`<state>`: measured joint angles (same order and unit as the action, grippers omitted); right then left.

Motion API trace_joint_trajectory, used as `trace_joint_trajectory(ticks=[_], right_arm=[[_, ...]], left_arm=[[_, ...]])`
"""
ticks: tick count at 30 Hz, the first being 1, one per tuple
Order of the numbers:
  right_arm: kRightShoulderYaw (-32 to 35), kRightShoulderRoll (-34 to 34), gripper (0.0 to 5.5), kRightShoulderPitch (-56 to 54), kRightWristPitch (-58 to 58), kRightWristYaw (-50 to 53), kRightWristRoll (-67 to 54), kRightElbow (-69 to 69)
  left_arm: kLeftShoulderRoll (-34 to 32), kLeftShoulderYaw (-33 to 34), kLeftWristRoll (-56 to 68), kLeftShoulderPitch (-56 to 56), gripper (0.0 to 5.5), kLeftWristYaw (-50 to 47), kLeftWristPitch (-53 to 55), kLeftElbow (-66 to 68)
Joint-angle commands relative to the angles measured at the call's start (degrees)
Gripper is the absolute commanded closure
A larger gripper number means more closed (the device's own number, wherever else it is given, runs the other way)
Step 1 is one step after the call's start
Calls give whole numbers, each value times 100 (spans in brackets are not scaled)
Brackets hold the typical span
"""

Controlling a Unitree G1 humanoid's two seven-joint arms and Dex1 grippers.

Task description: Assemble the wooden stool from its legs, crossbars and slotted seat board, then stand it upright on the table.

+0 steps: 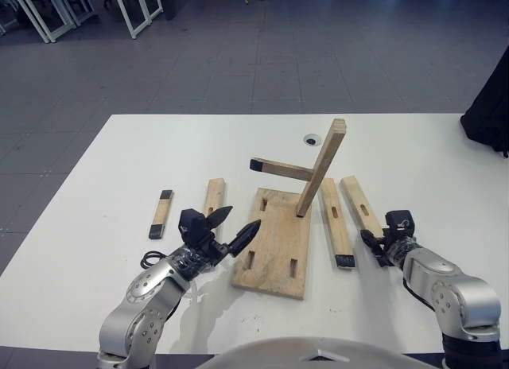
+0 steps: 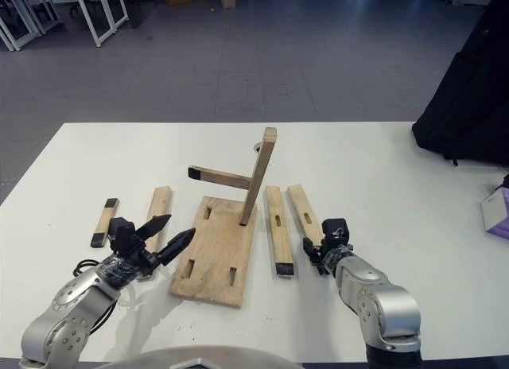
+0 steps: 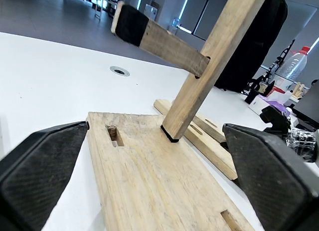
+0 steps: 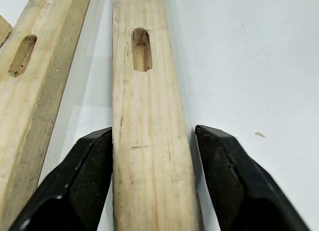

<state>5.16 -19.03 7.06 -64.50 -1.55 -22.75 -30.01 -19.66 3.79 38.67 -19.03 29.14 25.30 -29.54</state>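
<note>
1. Left gripper (image 1: 243, 218): its black fingers (image 3: 42, 164) are spreading wide and gripping nothing. It is hovering at the near left side of the flat rectangular light-wood slotted seat board (image 1: 274, 246), with one fingertip showing just over the board's left edge.

2. Right gripper (image 4: 153, 131): its fingers are closing around the near end of the outermost pale slotted wooden leg (image 1: 359, 203), which is lying flat. One pad is lying against the wood's side and the other is sitting a thin sliver off it, so the wood is straddled, not squeezed.

3. Seat board: it is lying flat mid-table between the two arms. A long wooden leg (image 1: 322, 166) is standing in its far right slot, leaning. A short crossbar with a black tip (image 1: 282, 168) is jutting leftward from that leg, off the table.

4. Second loose slotted leg with a black end cap (image 1: 334, 219): it is lying between the board and the straddled leg, just beside both.

5. Left of the board: a plain wooden bar (image 1: 213, 196) is lying partly behind the left gripper. A shorter black-tipped bar (image 1: 161, 212) is lying farther out.

6. White table (image 1: 95, 186): its surface is stretching wide beyond the loose pieces on both sides. A round cable hole (image 1: 312, 137) is sitting near the far edge. The near edge is running close under both arms.
</note>
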Motion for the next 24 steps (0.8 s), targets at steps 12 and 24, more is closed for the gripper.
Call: trace_joint_trajectory(ticks=[12,24], right_arm=[[1918,622,350,-2258,3193,-1520,-1760,1834],[8,-569,350,-1253,2224,-4719,-3913,-276]], left_arm=[[392,206,198,1067,53,-110,-172,580],[-33,643,4131,996,0,1280,1196,-164]])
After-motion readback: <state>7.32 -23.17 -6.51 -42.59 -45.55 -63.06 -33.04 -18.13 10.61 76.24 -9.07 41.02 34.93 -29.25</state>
